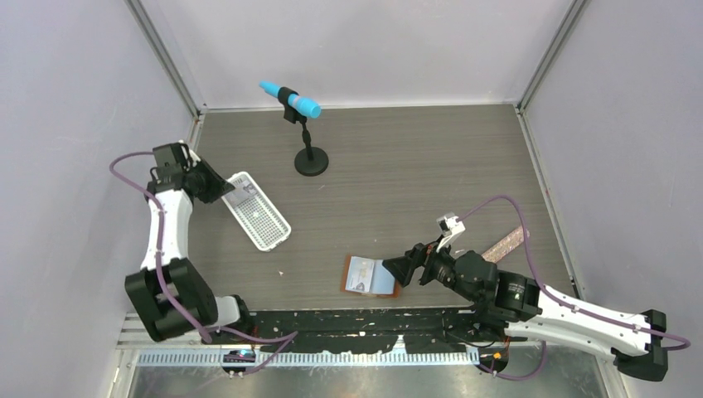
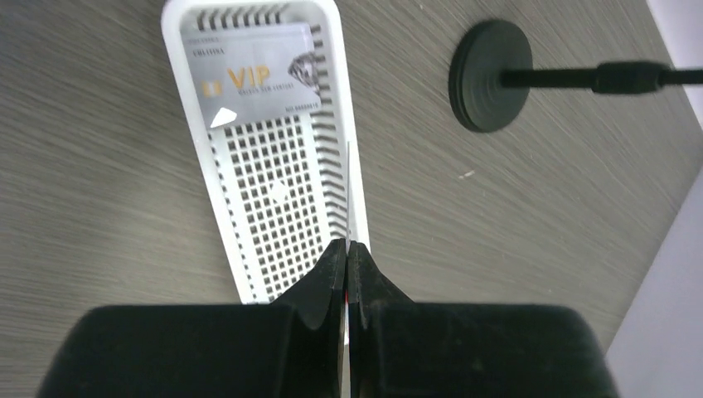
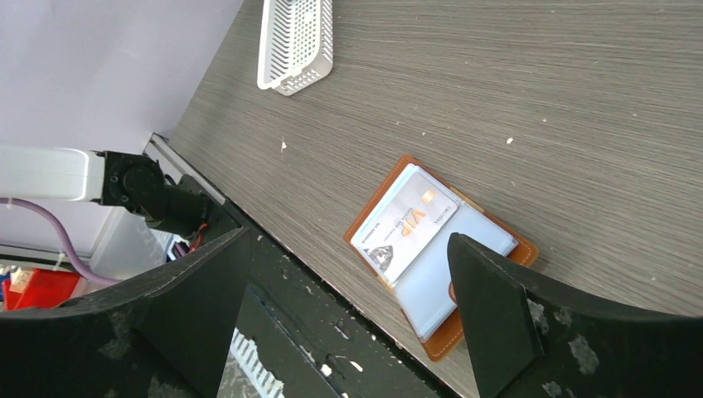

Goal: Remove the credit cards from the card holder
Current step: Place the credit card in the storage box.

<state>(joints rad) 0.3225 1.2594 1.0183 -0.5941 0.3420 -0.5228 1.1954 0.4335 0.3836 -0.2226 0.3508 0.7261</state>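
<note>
Card holder [image 1: 369,276] lies just left
My right hand [image 1: 394,269], spread wide, is nearer; the credit card [image 3: 406,225] sits slantwise.

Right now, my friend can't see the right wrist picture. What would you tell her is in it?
An open brown card holder lies on the grey table, a pale credit card marked VIP on one half. The right tool hangs above it, black fingers spread wide. A white tray sits near the top edge.
</note>
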